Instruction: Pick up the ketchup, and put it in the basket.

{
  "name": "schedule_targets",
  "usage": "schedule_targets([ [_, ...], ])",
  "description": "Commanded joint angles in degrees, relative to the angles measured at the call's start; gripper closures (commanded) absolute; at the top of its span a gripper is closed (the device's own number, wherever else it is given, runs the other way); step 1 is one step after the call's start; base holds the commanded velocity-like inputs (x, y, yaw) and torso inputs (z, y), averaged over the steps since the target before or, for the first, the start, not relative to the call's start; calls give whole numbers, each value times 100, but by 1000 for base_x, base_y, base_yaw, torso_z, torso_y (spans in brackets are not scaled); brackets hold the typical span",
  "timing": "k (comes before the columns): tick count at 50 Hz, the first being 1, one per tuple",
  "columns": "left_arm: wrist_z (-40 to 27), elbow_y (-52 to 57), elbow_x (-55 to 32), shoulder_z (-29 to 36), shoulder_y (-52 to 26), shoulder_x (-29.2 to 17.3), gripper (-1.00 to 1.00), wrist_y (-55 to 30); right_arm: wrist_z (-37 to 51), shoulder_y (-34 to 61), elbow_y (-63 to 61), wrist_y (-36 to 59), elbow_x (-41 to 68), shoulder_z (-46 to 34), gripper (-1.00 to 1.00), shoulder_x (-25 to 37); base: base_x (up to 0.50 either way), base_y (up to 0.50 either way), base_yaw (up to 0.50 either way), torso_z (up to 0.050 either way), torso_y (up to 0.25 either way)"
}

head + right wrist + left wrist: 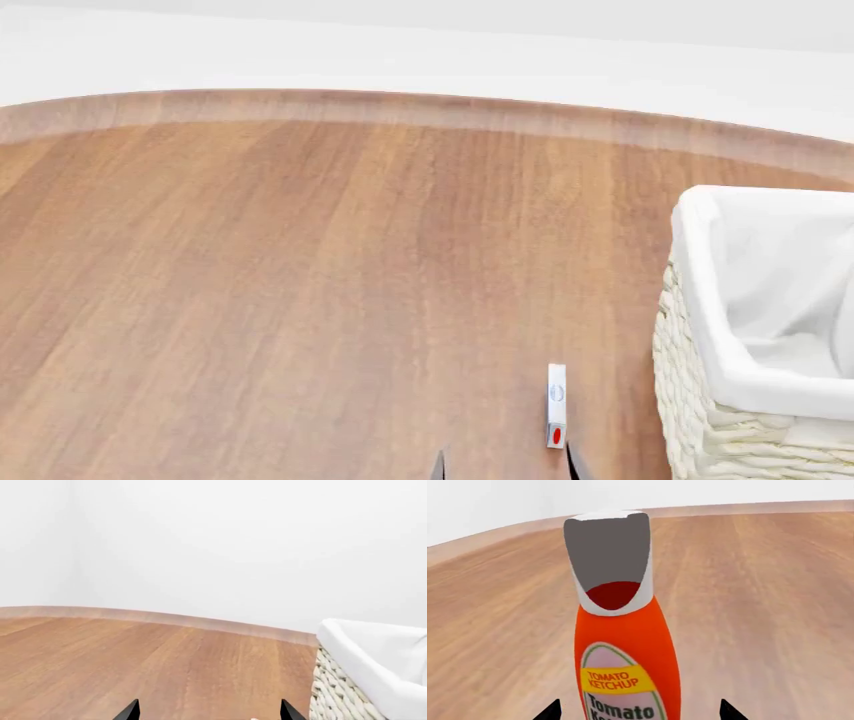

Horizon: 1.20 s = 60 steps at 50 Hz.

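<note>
The ketchup (627, 650) is an orange-red bottle with a tall white cap and a yellow label. It sits between the two dark fingertips (549, 711) of the left hand (639, 711); whether they squeeze it cannot be told. A wooden worktop (267, 280) spreads around. The basket (694, 400), cream with white cloth, stands just beside the right hand (209, 711), whose fingers are spread apart with nothing between them.

bottle (627, 635): smooth orange-red plastic, slight sheen
cap (610, 560): matt white plastic
label (620, 685): printed paper
table (267, 280): streaked wood, satin finish
basket (701, 420): rough cream wicker
liner (761, 260): soft white cloth
</note>
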Motion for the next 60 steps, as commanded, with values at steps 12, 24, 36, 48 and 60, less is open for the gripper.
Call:
schedule_targets([
  [12,188,-243,-58,-96,-483,123,-100,-71,24,32,37,-8,39,-55,-100,36,0,0,0,0,0],
  [24,197,-498,13,-187,-652,196,-100,-38,51,19,5,-1,53,-82,-100,63,0,0,0,0,0],
  [36,507,-1140,16,-214,-1077,403,-100,59,73,28,6,-6,62,-116,-100,78,0,0,0,0,0],
  [48,723,-1780,20,-340,-1361,564,-100,257,82,43,41,-34,89,-136,-100,97,0,0,0,0,0],
  [60,717,-2059,134,-441,-1467,654,-100,322,95,56,68,-51,109,-156,-100,117,0,0,0,0,0],
])
